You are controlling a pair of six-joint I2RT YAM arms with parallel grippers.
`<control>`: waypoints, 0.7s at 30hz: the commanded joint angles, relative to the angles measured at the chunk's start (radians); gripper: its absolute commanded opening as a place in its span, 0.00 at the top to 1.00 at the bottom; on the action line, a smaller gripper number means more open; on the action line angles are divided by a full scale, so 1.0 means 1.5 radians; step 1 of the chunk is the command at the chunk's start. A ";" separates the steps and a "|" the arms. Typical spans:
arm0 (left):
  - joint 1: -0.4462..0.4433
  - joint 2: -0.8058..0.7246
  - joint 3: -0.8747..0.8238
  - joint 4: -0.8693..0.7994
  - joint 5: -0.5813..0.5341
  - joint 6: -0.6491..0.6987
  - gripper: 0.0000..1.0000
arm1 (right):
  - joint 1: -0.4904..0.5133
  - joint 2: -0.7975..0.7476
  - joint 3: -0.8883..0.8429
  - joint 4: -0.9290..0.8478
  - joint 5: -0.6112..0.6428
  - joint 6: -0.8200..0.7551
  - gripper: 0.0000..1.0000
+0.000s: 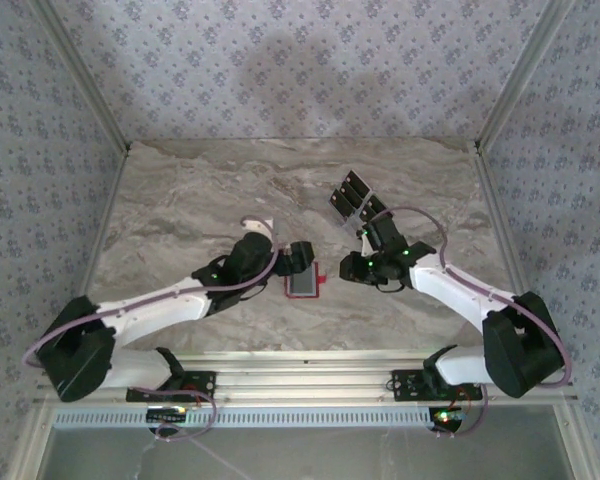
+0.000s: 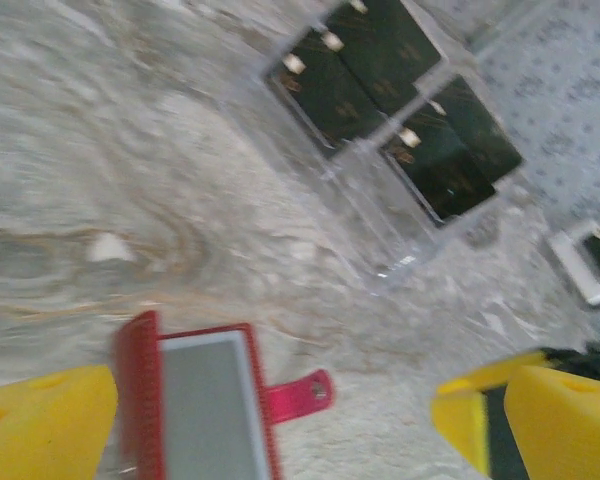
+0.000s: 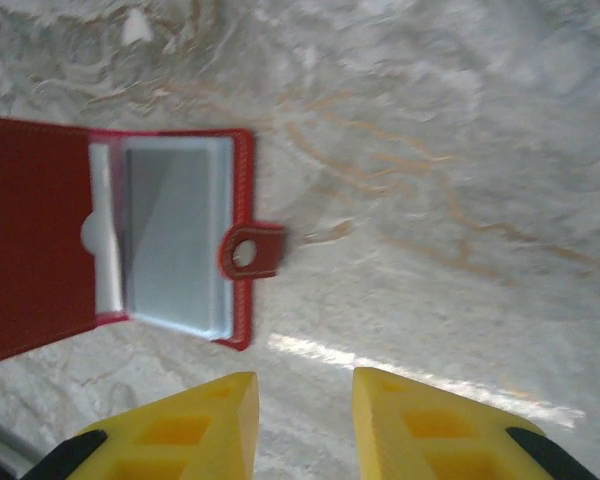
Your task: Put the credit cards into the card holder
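Your left claw [image 2: 275, 395] is wide apart over the wallet [image 3: 170, 240] near the middle of the table [image 1: 180, 200], right claw [image 3: 305, 385] slightly apart, empty — unpinned, the wallet may slide when you push cards [image 2: 380, 70] in.

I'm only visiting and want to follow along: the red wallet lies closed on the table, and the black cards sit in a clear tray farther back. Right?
Not quite. The red wallet lies open, not closed: the right wrist view shows its grey pocket and loose snap tab. The black cards do sit in the clear tray farther back on the table.
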 commanded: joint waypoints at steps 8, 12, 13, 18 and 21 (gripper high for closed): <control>0.049 -0.044 -0.057 -0.297 -0.156 -0.085 0.00 | 0.057 0.075 0.106 -0.012 0.013 0.012 0.69; 0.058 -0.023 -0.051 -0.393 -0.208 -0.130 0.00 | 0.061 0.095 0.119 -0.009 0.012 0.010 0.69; 0.061 -0.016 -0.052 -0.399 -0.206 -0.132 0.00 | 0.060 0.099 0.120 -0.008 0.012 0.010 0.69; 0.074 0.062 -0.021 -0.398 -0.165 -0.109 0.00 | 0.062 0.101 0.118 -0.008 0.014 0.009 0.70; 0.073 0.098 -0.006 -0.358 -0.123 -0.082 0.00 | 0.061 0.100 0.117 -0.009 0.014 0.008 0.70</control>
